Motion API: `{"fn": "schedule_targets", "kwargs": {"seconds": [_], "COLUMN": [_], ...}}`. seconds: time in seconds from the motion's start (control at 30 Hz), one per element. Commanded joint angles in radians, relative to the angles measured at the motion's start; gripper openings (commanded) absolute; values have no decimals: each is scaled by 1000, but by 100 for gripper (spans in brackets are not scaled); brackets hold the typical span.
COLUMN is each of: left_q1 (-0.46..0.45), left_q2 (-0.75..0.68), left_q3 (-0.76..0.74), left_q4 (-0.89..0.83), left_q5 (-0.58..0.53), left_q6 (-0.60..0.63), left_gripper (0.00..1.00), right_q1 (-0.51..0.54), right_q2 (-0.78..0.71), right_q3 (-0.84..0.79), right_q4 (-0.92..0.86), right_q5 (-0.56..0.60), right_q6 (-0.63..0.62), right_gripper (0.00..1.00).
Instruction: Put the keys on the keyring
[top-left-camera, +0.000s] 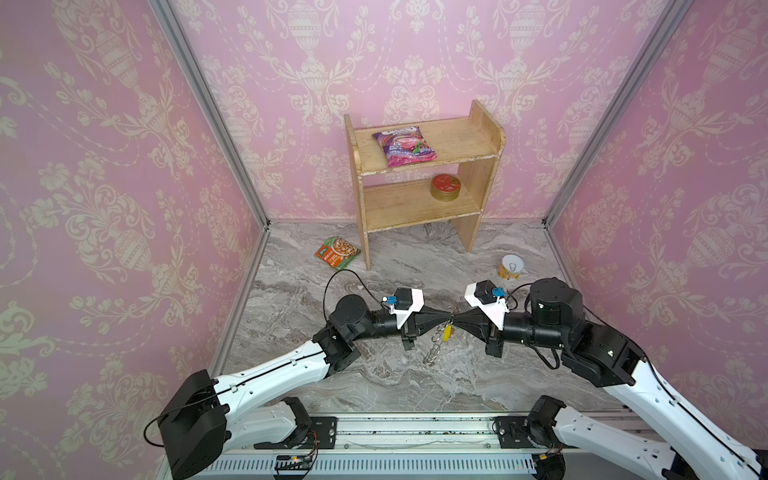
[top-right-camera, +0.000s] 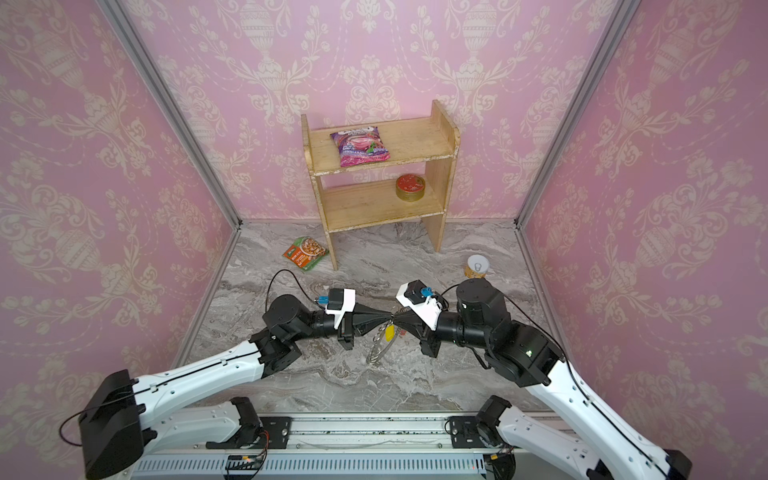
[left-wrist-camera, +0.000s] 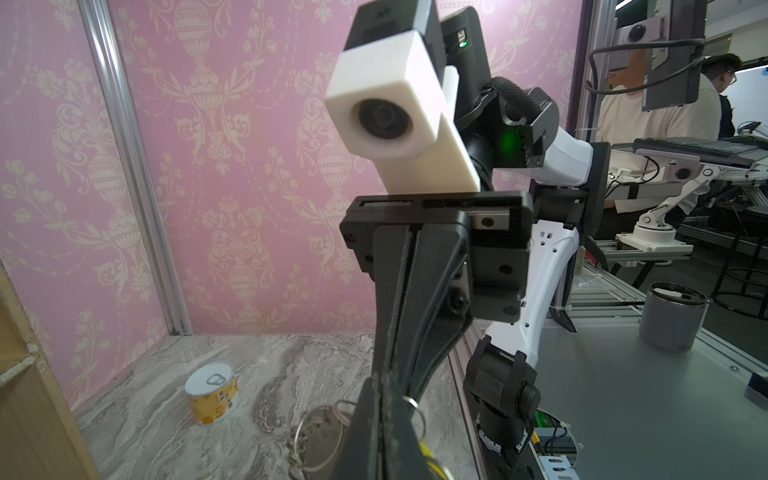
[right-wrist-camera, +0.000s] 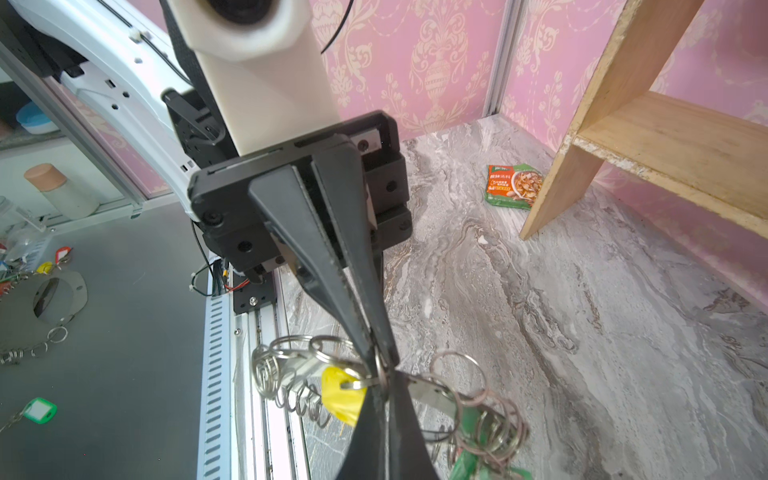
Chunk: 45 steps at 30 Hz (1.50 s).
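My left gripper (top-left-camera: 448, 321) and right gripper (top-left-camera: 457, 321) meet tip to tip above the middle of the marble floor. The keyring (top-left-camera: 435, 347) hangs from that meeting point, edge-on, its wire loops dangling. Both pairs of jaws are pressed together on small rings at its rim. A key with a yellow tag (top-left-camera: 447, 332) hangs just under the tips. In the right wrist view the yellow tag (right-wrist-camera: 340, 395) lies beside my right gripper (right-wrist-camera: 384, 376), and green tags (right-wrist-camera: 469, 457) hang among the loops. The left wrist view shows my left gripper (left-wrist-camera: 381, 386) beside the grey ring plate (left-wrist-camera: 320, 436).
A wooden shelf (top-left-camera: 478, 145) stands at the back with a pink snack bag (top-left-camera: 403, 146) and a gold tin (top-left-camera: 445, 188) on it. A green-orange packet (top-left-camera: 336, 252) and a yellow can (top-left-camera: 512, 267) lie on the floor. Pink walls close three sides.
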Motion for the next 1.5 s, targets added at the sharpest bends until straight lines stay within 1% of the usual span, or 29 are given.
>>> {"fn": "schedule_targets", "kwargs": {"seconds": [0.0, 0.1, 0.17, 0.23, 0.33, 0.4, 0.47, 0.6, 0.8, 1.03, 1.37, 1.47], "left_q1": [-3, -3, -3, -3, -3, -3, -3, -3, -3, -3, -3, -3], "left_q2": [-65, -99, -112, -115, -104, -99, -98, -96, -73, -59, -44, -41], "left_q3": [28, 65, 77, 87, 105, 111, 110, 110, 128, 131, 136, 138], "left_q4": [-156, -297, -377, -448, -526, -559, -580, -592, -617, -590, -559, -551], "left_q5": [-69, -108, -129, -151, -158, -163, -172, -159, -109, -76, -36, -25], "left_q6": [51, 96, 122, 142, 166, 178, 184, 181, 162, 136, 112, 105], "left_gripper": [22, 36, 42, 51, 56, 57, 57, 44, 32, 21, 14, 9], "right_q1": [-2, -1, 0, 7, 28, 43, 47, 53, 66, 71, 72, 72], "right_q2": [23, 47, 63, 85, 125, 142, 154, 183, 212, 219, 211, 209], "right_q3": [52, 66, 72, 83, 97, 97, 135, 142, 148, 153, 148, 147], "right_q4": [-97, -141, -160, -179, -202, -209, -207, -210, -205, -205, -200, -198], "right_q5": [34, 45, 53, 52, 63, 73, 68, 55, 42, 38, 33, 30], "right_q6": [-48, -58, -61, -66, -77, -83, -84, -84, -85, -84, -84, -85], "right_gripper": [0, 0, 0, 0, 0, 0, 0, 0, 0, 0, 0, 0]}}
